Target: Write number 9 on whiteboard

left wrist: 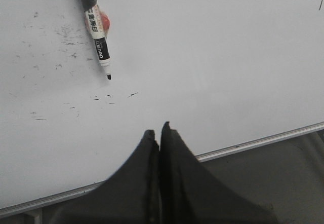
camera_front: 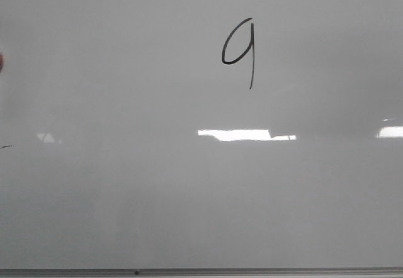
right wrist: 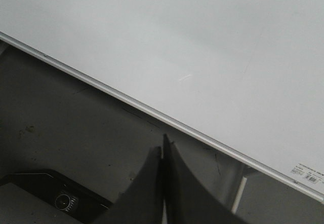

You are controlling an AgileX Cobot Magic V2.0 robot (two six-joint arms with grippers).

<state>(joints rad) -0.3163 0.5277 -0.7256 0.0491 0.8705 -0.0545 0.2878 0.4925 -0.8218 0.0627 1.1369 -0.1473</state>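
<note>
- The 9 [camera_front: 239, 50] sits finished on the board [camera_front: 126, 196], above the glare.
- Marker [left wrist: 96, 24] lies on the board, light, slippery; grip its middle.
- Left tool [left wrist: 158, 133] and right tool [right wrist: 163, 150] are closed, empty.
</note>
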